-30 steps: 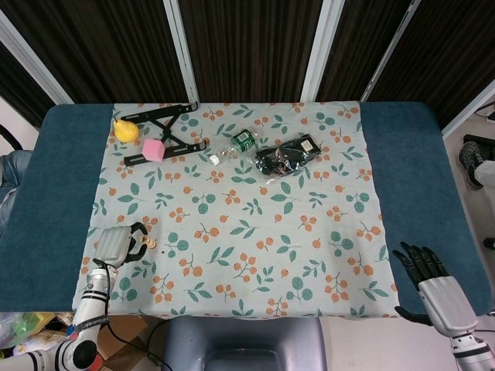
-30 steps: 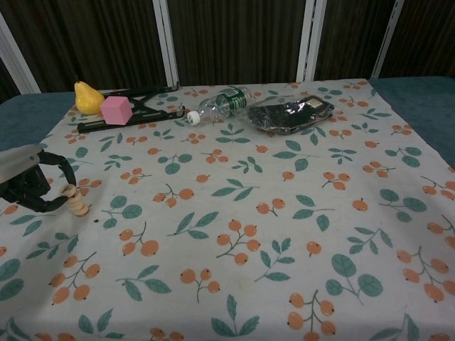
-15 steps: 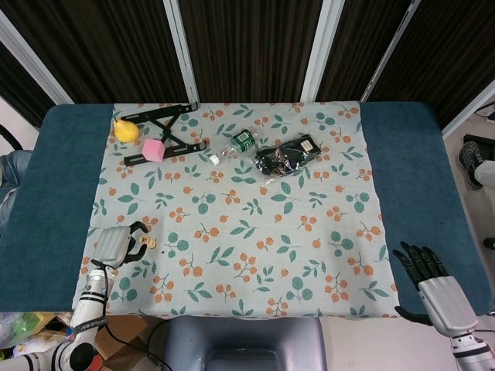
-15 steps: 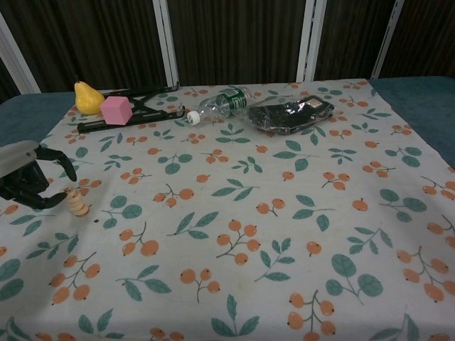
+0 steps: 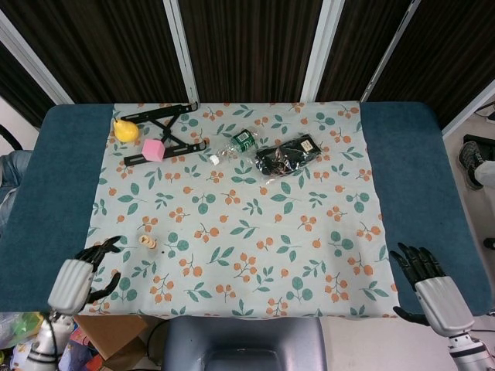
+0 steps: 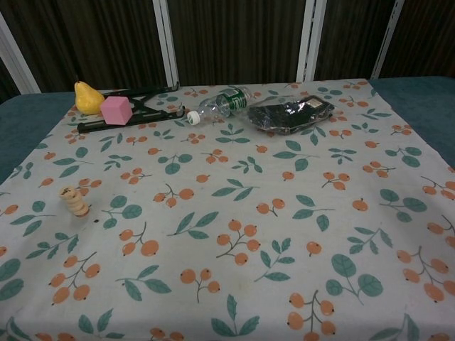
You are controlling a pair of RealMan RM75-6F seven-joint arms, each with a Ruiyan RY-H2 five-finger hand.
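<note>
Wooden peg point(image 6: 73, 201) stands near cloth edge, left hand point(image 5: 81, 275) apart.

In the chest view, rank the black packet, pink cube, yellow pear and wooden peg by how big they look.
1. black packet
2. pink cube and yellow pear: too alike to rank
3. wooden peg, smallest though nearest the camera

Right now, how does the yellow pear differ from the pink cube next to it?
The yellow pear is rounded and tapers to a narrow top, while the pink cube is flat-faced with square edges. The pear lies nearer the table's far left corner; the cube sits a little closer to the middle, on the black folding stand. Both are small, plain-coloured and far from either hand.
</note>
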